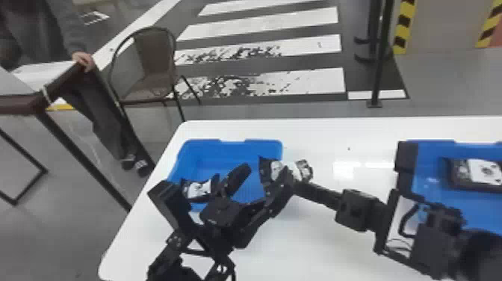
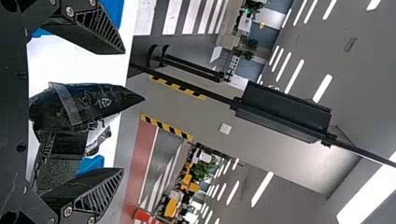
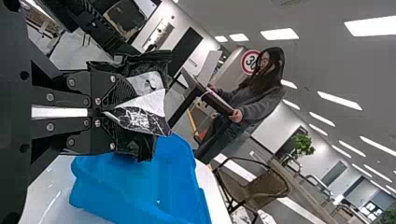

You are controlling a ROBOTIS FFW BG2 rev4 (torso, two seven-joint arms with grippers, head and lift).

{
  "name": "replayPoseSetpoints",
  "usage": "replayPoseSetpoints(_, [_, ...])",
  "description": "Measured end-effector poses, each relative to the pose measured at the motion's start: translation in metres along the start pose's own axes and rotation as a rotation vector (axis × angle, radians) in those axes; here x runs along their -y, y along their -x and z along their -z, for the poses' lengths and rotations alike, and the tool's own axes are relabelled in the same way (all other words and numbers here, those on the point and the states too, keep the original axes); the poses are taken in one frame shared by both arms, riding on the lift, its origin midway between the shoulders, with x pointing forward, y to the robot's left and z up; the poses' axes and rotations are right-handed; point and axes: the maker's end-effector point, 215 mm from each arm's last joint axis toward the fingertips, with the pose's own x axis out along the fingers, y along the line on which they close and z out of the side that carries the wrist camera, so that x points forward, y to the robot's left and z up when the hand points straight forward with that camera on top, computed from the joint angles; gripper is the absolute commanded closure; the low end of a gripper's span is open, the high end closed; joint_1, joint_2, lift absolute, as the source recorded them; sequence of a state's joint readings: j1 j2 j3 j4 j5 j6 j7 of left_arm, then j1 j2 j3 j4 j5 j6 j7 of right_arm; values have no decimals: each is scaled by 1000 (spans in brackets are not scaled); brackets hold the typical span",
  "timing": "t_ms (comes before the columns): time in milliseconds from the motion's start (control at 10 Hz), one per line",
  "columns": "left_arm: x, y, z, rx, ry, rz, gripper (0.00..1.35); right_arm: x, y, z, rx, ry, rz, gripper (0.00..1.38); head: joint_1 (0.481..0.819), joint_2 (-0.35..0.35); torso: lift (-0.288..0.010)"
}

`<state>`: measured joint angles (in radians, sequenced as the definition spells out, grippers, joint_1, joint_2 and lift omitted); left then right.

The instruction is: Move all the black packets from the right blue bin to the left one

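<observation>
1. Gripping 1 black packet (image 3: pixel 147 112) in right gripper (image 3: pixel 122 112), fingers clamped narrow; long axis apparently across them.
2. Hanging over left blue bin's (image 1: pixel 231 149) right side; likely needing handover to left gripper before release.
3. Holding nothing in left gripper (image 2: pixel 124 111), fingers wide.
4. Containing 1 packet (image 1: pixel 483 171): right blue bin (image 1: pixel 431 190).

It's a large indoor hall with crosswalk stripes (image 1: pixel 261 24), road sign (image 3: pixel 245 63) and ceiling lights (image 3: pixel 279 34).
</observation>
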<state>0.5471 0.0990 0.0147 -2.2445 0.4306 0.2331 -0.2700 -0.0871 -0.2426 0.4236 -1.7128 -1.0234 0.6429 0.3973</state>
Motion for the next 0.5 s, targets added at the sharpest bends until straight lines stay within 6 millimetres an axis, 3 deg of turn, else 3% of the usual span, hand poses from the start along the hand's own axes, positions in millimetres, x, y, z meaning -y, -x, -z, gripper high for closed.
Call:
replayPoseSetpoints(100, [-1, 0, 0, 0, -1, -2, 144, -5, -4, 6, -12, -5, -11, 1099, 695, 316, -140])
replayPoseSetpoints(200, [-1, -1, 1, -5, 0, -5, 394, -9, -7, 12, -24, -13, -21, 1099, 695, 321, -140])
replayPoseSetpoints(300, [-1, -1, 3, -12, -13, -8, 1023, -11, -9, 16, -30, -19, -28, 1099, 695, 327, -140])
replayPoseSetpoints(400, [-1, -2, 1, -14, -35, -16, 1136, -13, -10, 16, -28, -22, -32, 1099, 695, 330, -140])
replayPoseSetpoints(500, [-1, 0, -2, -14, -49, -26, 1136, -14, -10, 13, -19, -24, -36, 1099, 695, 331, -140])
